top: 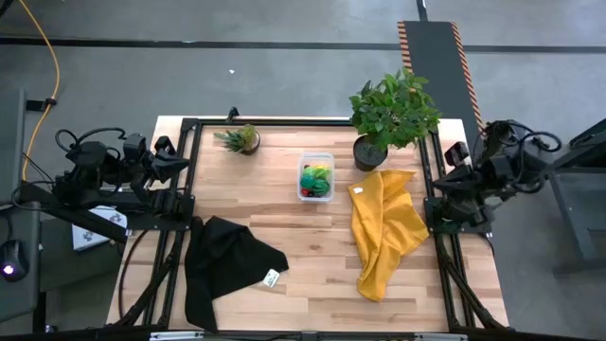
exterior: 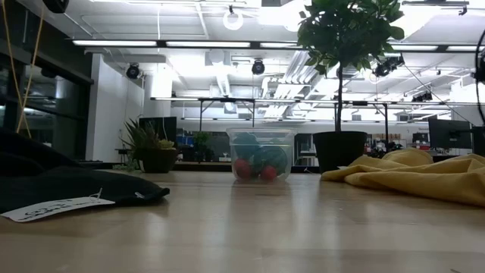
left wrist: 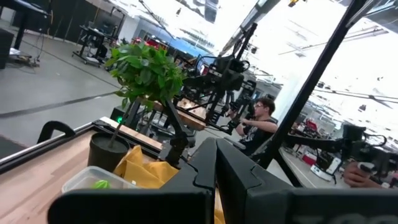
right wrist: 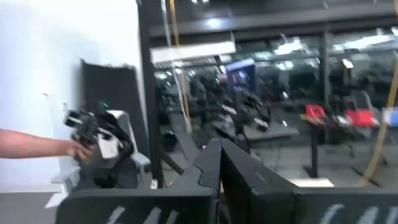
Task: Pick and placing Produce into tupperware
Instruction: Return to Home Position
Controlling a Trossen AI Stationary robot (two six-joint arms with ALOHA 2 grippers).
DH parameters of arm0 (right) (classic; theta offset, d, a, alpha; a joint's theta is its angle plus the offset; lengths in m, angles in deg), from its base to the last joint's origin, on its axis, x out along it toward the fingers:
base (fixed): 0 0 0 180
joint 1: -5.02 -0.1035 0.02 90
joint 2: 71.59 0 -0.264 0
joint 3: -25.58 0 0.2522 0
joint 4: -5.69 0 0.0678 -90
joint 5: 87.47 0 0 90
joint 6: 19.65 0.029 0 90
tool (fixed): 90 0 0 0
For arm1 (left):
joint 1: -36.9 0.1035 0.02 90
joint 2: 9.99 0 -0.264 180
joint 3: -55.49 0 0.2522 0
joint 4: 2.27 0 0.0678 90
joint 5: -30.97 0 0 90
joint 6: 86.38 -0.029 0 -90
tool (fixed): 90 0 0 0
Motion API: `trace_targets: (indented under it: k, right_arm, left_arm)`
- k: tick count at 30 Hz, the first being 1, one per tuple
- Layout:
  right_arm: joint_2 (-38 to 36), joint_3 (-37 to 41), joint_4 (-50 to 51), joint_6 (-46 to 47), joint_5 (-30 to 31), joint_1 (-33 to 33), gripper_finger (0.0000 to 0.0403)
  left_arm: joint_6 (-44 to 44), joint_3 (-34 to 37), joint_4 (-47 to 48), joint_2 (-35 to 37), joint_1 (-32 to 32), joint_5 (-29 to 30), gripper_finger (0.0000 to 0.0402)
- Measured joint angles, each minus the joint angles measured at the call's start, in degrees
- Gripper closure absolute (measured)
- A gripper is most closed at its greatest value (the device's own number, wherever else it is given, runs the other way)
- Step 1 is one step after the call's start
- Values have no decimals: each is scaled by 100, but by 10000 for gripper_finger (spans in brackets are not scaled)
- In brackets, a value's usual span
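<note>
The clear tupperware (top: 315, 177) stands on the table's far middle, its base on the wood. Inside lies the produce (top: 316, 174): green, yellow and red pieces. The low view shows red and green-blue balls (exterior: 258, 163) behind its clear wall (exterior: 282, 144), and the left wrist view shows a green piece (left wrist: 101, 184) in it. My left gripper (top: 183, 161) is drawn back over the table's left edge, shut and empty (left wrist: 216, 163). My right gripper (top: 456, 156) is drawn back over the right edge, shut and empty (right wrist: 219, 163).
A tall potted plant (top: 393, 116) stands right of the tupperware, a small one (top: 242, 139) to its left. A yellow cloth (top: 383, 229) lies near right, a black cloth (top: 222, 267) with a white tag (top: 272, 278) near left. People show beyond the table (left wrist: 261, 121).
</note>
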Motion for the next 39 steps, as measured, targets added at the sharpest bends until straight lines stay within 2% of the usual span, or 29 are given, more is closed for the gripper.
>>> trace_targets:
  k: [4, 11, 19, 25, 28, 39]
  right_arm:
    - [-86, 4, 624, 674, -18, 551, 403]
    - [-113, 11, 1369, 1229, -108, 1569, 403]
    - [-113, 15, 3296, 2747, -23, 2811, 403]
    - [-113, 17, 4521, 3538, -86, 3402, 403]
    - [-166, 17, 4473, 3441, -474, 3575, 403]
    - [-410, 17, 3053, 2283, -2572, 4061, 403]
  left_arm:
    - [65, 0, 17, -2, -1, 57, 401]
    - [77, 0, 28, -2, 0, 149, 401]
    - [58, 2, 80, -2, 0, 152, 401]
    - [48, 2, 81, -2, -2, 152, 401]
    - [44, 2, 118, -2, 0, 152, 401]
    - [62, 3, 205, -4, 0, 259, 401]
